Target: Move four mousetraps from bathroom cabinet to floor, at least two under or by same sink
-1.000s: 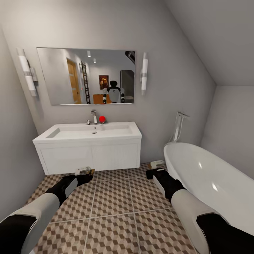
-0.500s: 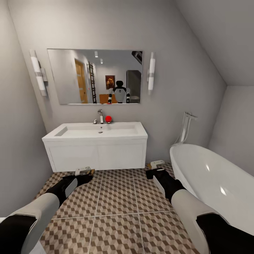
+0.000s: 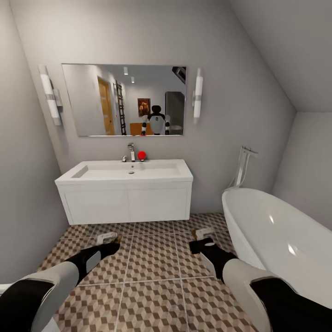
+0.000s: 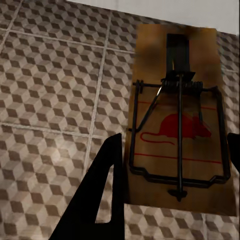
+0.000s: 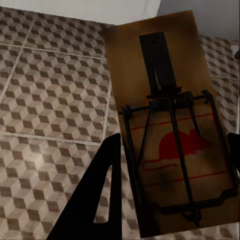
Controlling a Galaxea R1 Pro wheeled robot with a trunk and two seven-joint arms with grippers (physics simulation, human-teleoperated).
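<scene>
The robot faces the sink (image 3: pixel 124 171), a white basin with a chrome tap (image 3: pixel 131 151) on a wide white vanity (image 3: pixel 127 205) under a wall mirror (image 3: pixel 123 99). A small red ball (image 3: pixel 141 155) sits on the sink's back edge beside the tap. The white bathtub (image 3: pixel 276 235) stands to the right of the sink.

In the head view both arms reach low over the bathroom floor (image 3: pixel 152 272) in front of the vanity. The left gripper (image 3: pixel 107 240) and the right gripper (image 3: pixel 203 236) each carry something small and pale, too small there to read.

The wrist views give the detail. In the left wrist view, the left gripper (image 4: pixel 172 165) has its jaws closed on a mousetrap (image 4: pixel 177 125): a brown wooden board with a wire spring bar and a red mouse print, held above the cube-patterned tiles, with the vanity's white base just beyond. In the right wrist view, the right gripper (image 5: pixel 175 175) has its jaws clamped on a second mousetrap (image 5: pixel 170 130) of the same kind, tilted slightly, also above the tiles.
</scene>
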